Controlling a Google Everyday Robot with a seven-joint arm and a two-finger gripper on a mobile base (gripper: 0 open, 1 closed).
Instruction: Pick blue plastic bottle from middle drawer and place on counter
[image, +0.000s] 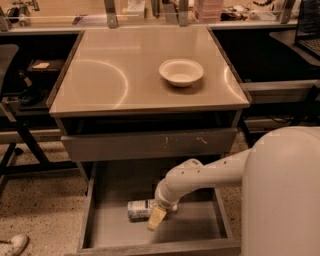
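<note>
The blue plastic bottle (139, 209) lies on its side on the floor of the open middle drawer (115, 185), its cap end showing just right of my gripper. My gripper (157, 218) is down inside the drawer, right against the bottle's right end, at the end of my white arm (210, 172), which reaches in from the right. The tan counter (110, 75) tops the cabinet above.
A white bowl (181, 72) sits on the right part of the counter. The scratched grey drawer front (150, 144) above overhangs the back of the open drawer. A cluttered bench (150, 12) runs behind. A chair stands at the left and a shoe (12, 245) is on the floor.
</note>
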